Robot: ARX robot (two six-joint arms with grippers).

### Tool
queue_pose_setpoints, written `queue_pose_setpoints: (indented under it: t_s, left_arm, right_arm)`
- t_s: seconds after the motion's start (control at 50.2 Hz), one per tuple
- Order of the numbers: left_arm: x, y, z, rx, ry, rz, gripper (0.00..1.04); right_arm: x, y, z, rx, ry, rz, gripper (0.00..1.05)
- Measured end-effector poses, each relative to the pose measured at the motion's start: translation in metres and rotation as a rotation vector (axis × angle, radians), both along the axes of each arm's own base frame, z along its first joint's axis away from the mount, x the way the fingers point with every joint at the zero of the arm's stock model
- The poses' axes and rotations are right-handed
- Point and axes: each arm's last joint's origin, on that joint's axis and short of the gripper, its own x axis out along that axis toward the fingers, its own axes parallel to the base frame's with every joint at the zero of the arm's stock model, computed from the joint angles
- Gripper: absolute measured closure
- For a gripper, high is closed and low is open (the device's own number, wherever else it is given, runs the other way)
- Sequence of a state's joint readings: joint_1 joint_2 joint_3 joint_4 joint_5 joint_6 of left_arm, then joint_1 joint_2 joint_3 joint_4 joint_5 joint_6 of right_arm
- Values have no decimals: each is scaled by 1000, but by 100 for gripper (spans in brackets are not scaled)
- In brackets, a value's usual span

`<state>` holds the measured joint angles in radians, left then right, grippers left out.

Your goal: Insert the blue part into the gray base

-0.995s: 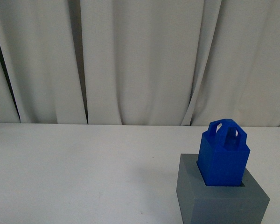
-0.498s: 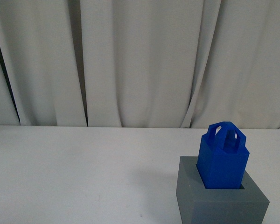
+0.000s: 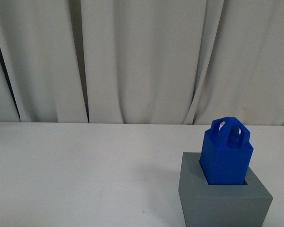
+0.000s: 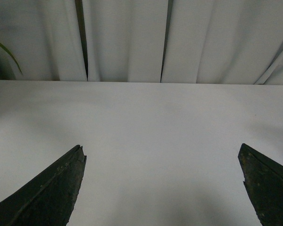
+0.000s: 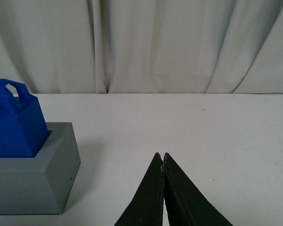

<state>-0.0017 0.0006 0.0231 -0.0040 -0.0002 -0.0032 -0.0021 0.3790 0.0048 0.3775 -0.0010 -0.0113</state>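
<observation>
The blue part (image 3: 226,153) stands upright with its lower end in the recess of the gray base (image 3: 222,203), at the front right of the white table in the front view. Both also show in the right wrist view, the blue part (image 5: 13,123) in the gray base (image 5: 33,176). My right gripper (image 5: 162,155) is shut and empty, apart from the base with bare table between them. My left gripper (image 4: 162,149) is open over bare table, with nothing between its jaws. Neither gripper shows in the front view.
The white table (image 3: 75,170) runs back to a pale curtain (image 3: 142,61). A green leaf tip (image 4: 4,52) shows at one edge of the left wrist view.
The blue part and gray base sit a little differently in the front view, shifted slightly as the view moved. Nothing else has changed.
</observation>
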Motion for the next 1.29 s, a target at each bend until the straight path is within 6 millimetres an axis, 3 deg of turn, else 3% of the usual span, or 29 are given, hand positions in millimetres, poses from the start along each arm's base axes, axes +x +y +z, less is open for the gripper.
queue_pose_setpoints:
  t_s: [0.896, 1.294]
  left_arm:
    - [0, 0, 0, 0, 0, 0, 6]
    - [0, 0, 0, 0, 0, 0, 6]
  right_arm:
    - [-24, 0, -3, 0, 1, 0, 102]
    - [-24, 0, -3, 0, 0, 0, 38]
